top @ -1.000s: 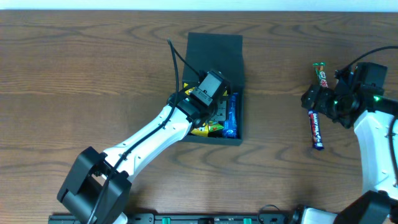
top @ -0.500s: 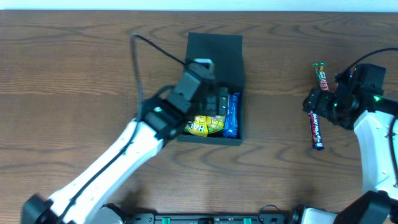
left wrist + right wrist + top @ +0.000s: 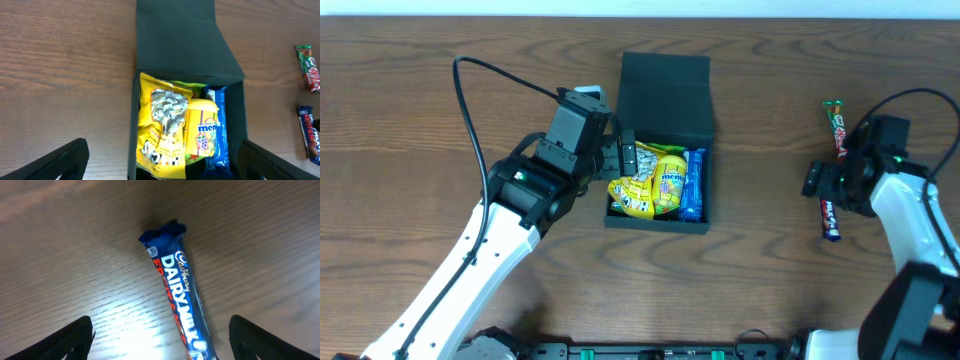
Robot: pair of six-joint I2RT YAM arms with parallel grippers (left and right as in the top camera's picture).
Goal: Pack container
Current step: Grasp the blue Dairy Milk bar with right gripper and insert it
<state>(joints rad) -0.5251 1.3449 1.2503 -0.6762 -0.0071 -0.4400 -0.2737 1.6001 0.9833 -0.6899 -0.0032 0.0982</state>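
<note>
The container (image 3: 665, 95) is a dark box with its flap lid open toward the back; it also shows in the left wrist view (image 3: 175, 40). Inside lie a yellow snack packet (image 3: 632, 190), a yellow Mentos bottle (image 3: 670, 178) and a blue bar (image 3: 694, 185). My left gripper (image 3: 627, 158) is open and empty, high above the box's left edge (image 3: 160, 167). My right gripper (image 3: 820, 185) is open over the top end of a blue Dairy Milk bar (image 3: 830, 218), which lies on the table between the fingers (image 3: 162, 342) in the right wrist view (image 3: 177, 290).
A green and red wrapped bar (image 3: 836, 122) lies on the table beyond the Dairy Milk bar, also in the left wrist view (image 3: 310, 67). The left arm's black cable (image 3: 470, 110) arcs over the table's left side.
My left arm has drawn back out of the box to the left, uncovering the yellow packet and Mentos bottle. My right gripper has shifted slightly lower over the Dairy Milk bar.
</note>
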